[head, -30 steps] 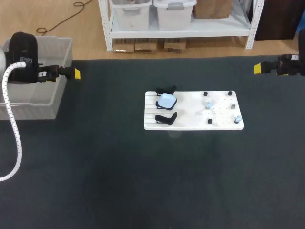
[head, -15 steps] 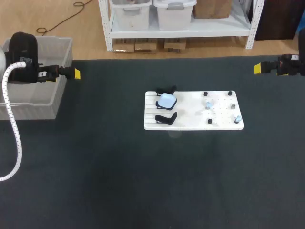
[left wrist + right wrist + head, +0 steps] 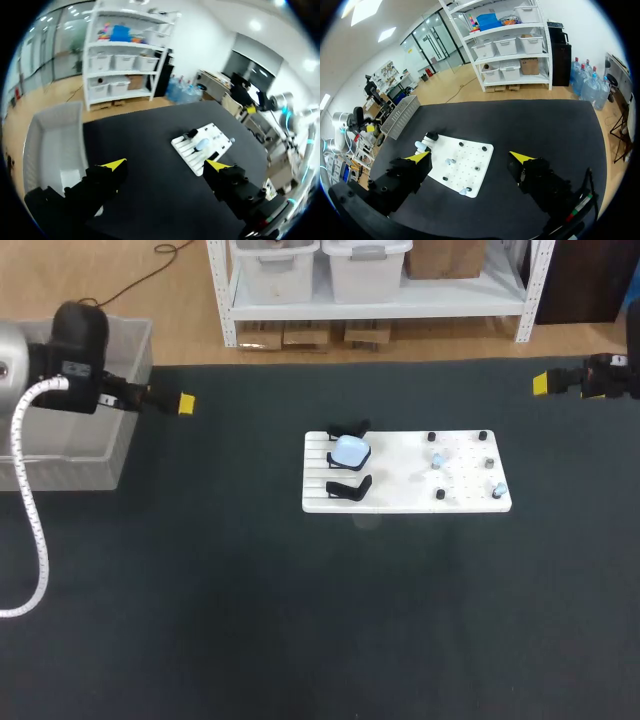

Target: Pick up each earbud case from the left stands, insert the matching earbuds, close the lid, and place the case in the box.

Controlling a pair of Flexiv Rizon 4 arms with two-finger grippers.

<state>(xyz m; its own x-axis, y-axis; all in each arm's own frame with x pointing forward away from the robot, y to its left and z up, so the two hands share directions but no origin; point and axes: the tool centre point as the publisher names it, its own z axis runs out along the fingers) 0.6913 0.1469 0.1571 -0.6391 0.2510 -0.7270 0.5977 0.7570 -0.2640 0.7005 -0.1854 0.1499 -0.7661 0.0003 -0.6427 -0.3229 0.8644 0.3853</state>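
Dark counter (image 3: 300, 620) carrying two things
A flat white board (image 3: 400, 480) lies near the counter's middle, its long side running left to right; a grey open box (image 3: 70, 472) stands at the left edge, well apart from it.

- My desk (image 3: 300, 620) has a dark, matte top that runs the full width of the head view.
- Past its far edge I see a light wood-toned floor (image 3: 190, 300), with a cable (image 3: 130, 280) trailing across it at far left.
- A white shelving unit (image 3: 225, 290) stands on the far side, holding pale storage bins (image 3: 365, 265). Flat cardboard boxes (image 3: 310, 336) lie under it.
- From the right wrist view I get glass partitions (image 3: 427, 42) left of the shelving, lit ceiling panels (image 3: 362, 10), and water bottles (image 3: 592, 80) by a white wall (image 3: 577, 30).
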